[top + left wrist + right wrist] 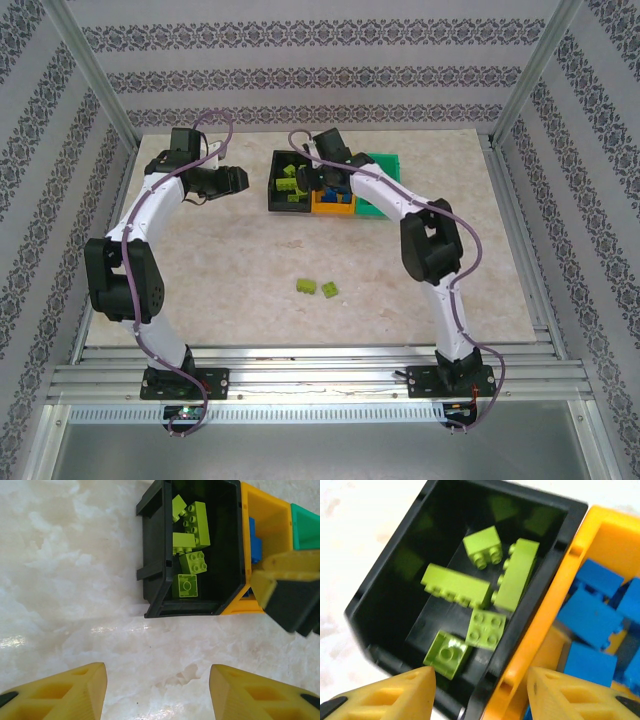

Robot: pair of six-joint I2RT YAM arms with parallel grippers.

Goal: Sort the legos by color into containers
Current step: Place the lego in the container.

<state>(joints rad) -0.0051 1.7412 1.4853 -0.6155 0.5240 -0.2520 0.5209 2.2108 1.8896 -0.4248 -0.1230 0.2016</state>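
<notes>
Legos (456,585) directly beneath right tool (480,680)

Three bins stand side against side in a row at the far middle of the counter (230,270): black bin (273,188) on the left, orange bin (332,208) in the middle, green bin (386,162) on the right. Lime bricks (290,186) lie in the black bin, blue bricks (340,197) in the orange one. The right tool (318,178) hangs over the black and orange bins. The left tool (238,180) sits just left of the black bin, pointing at it. Mid-counter, well apart from the bins, two loose lime pieces lie just beside each other: left brick (305,286), right brick (329,290).
</notes>
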